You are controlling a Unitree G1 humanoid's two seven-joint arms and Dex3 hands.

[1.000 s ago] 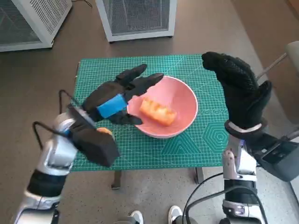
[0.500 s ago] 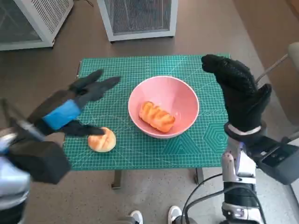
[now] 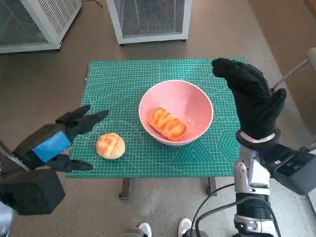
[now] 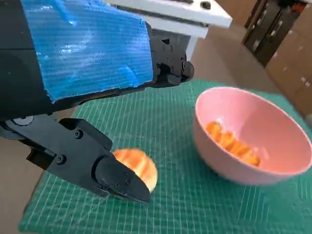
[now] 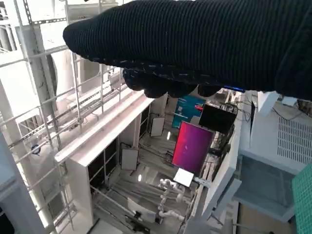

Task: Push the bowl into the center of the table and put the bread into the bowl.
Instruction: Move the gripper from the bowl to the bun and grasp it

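Note:
A pink bowl (image 3: 185, 98) stands a little right of the middle of the green mat (image 3: 128, 79), and a long golden bread (image 3: 168, 124) lies inside it. A round bun (image 3: 110, 146) sits on the mat near the front left. My left hand (image 3: 52, 143) hovers open over the table's front left corner, just left of the bun, holding nothing. The left wrist view shows its fingers (image 4: 112, 175) in front of the bun (image 4: 141, 165), with the bowl (image 4: 273, 146) and its bread (image 4: 231, 144) beyond. My right hand (image 3: 254, 101) is raised at the bowl's right side, empty.
Two white mesh cabinets (image 3: 150, 17) (image 3: 34, 22) stand on the floor behind the table. A person's shoes (image 3: 143, 229) show below the front edge. Cables hang by my right arm. The right wrist view shows only the glove (image 5: 195, 39) and the room.
My left hand has pulled away from the bowl, leftward and back toward me, uncovering the round bun. The long bread stays in the bowl. The right hand has hardly moved.

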